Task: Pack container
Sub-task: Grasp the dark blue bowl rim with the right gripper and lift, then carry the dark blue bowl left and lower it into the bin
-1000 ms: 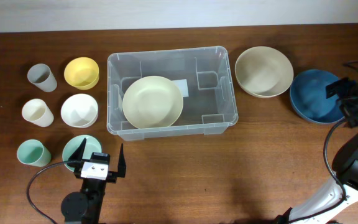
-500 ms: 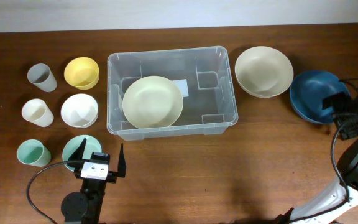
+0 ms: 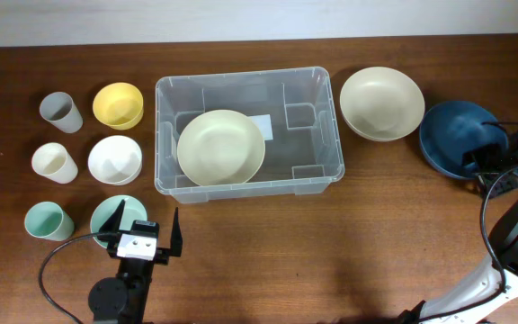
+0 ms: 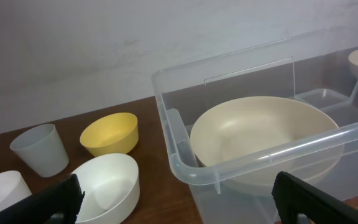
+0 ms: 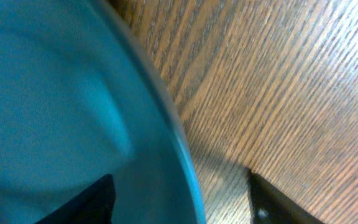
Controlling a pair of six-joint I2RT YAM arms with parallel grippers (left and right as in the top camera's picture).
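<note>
The clear plastic container [image 3: 241, 80] stands mid-table with one cream bowl [image 3: 220, 147] inside; the left wrist view shows its rim [image 4: 241, 163] and that bowl [image 4: 260, 127] close up. A dark blue bowl [image 3: 450, 133] sits at the far right. My right gripper [image 3: 486, 163] is over its near right rim. In the right wrist view the gripper [image 5: 179, 186] straddles the blue bowl's rim [image 5: 166, 106], one finger inside, one outside, gaps showing on both sides. My left gripper [image 3: 146, 236] stands open and empty near the front left, [image 4: 179, 199] facing the container.
A beige bowl [image 3: 381, 102] lies between the container and the blue bowl. On the left are a yellow bowl [image 3: 118, 103], white bowl [image 3: 115, 159], green bowl [image 3: 108, 214], and grey [image 3: 60, 111], white [image 3: 53, 162] and green [image 3: 47, 220] cups.
My right gripper has come down and toward the front onto the blue bowl's right rim, and its jaws have narrowed. The left arm has not moved.
</note>
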